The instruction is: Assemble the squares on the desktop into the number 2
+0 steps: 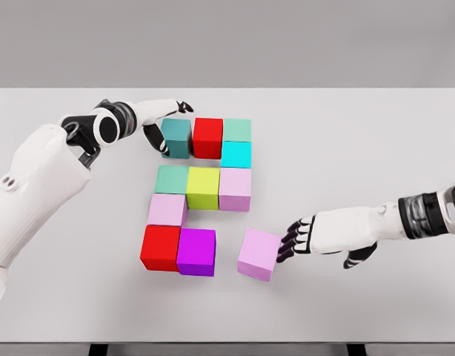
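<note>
Coloured cubes form a figure on the white table (376, 148). Top row: dark teal cube (175, 137), red cube (207, 137), green cube (237, 130), with a cyan cube (236, 154) under it. Middle row: green cube (171, 179), yellow cube (203, 187), pink cube (235, 188). Below sit a pink cube (166, 209), a red cube (161, 247) and a purple cube (196, 251). A loose pink cube (258, 254) lies tilted to the right. My right hand (293, 241) touches its right side with its fingertips, fingers extended. My left hand (159, 126) rests against the dark teal cube's left side.
The table's front edge (227, 342) runs along the bottom of the view. A gap separates the purple cube from the tilted pink cube.
</note>
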Robot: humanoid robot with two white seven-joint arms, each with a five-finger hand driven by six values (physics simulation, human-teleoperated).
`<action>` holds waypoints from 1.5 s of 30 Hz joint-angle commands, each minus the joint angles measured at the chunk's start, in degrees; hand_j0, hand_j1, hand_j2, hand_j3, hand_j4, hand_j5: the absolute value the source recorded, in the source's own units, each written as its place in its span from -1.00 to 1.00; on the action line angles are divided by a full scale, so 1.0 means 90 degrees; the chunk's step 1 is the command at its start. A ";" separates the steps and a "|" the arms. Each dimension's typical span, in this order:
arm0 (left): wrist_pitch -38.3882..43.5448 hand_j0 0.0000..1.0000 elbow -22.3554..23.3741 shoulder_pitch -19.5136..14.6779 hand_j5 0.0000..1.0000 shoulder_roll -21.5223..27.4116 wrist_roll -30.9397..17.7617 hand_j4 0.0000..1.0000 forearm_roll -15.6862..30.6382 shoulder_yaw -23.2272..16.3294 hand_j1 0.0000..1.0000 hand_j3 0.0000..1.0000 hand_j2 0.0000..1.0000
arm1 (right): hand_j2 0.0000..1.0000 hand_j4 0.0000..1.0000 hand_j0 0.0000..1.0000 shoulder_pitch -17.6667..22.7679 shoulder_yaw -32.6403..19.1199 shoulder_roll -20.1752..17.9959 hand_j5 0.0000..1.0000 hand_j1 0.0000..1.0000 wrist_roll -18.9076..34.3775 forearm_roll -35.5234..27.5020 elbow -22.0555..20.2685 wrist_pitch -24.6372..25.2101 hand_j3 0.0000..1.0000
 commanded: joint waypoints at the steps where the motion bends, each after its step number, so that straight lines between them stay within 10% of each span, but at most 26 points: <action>1: -0.0038 1.00 -0.0015 -0.0010 1.00 0.0008 0.0002 1.00 -0.0005 0.0009 1.00 1.00 1.00 | 1.00 1.00 1.00 0.0000 0.0033 -0.0005 1.00 1.00 -0.0002 -0.0049 -0.0003 0.0014 1.00; 19: -0.0145 1.00 -0.1187 0.0068 1.00 0.1717 0.0002 1.00 0.0786 -0.0021 1.00 1.00 1.00 | 1.00 1.00 1.00 -0.0020 0.0199 -0.0220 1.00 1.00 -0.0002 0.0361 0.0027 0.0014 1.00; 25: -0.1804 1.00 -0.1236 0.0176 1.00 0.2440 0.0002 1.00 0.0776 -0.0177 1.00 1.00 1.00 | 1.00 1.00 1.00 -0.0234 0.0199 -0.0122 1.00 1.00 -0.0002 0.0430 0.0036 0.0014 1.00; 31: -0.3309 1.00 -0.1187 0.0205 1.00 0.2577 0.0002 1.00 0.0981 -0.0167 1.00 1.00 1.00 | 1.00 1.00 1.00 -0.0361 0.0199 0.0044 1.00 1.00 -0.0002 0.0527 0.0036 0.0014 1.00; 45: -0.3309 1.00 -0.0543 0.0469 1.00 0.2518 0.0002 1.00 0.0669 -0.0167 1.00 1.00 1.00 | 1.00 1.00 1.00 -0.0713 0.0199 0.0405 1.00 1.00 -0.0002 0.0596 0.0271 0.0014 1.00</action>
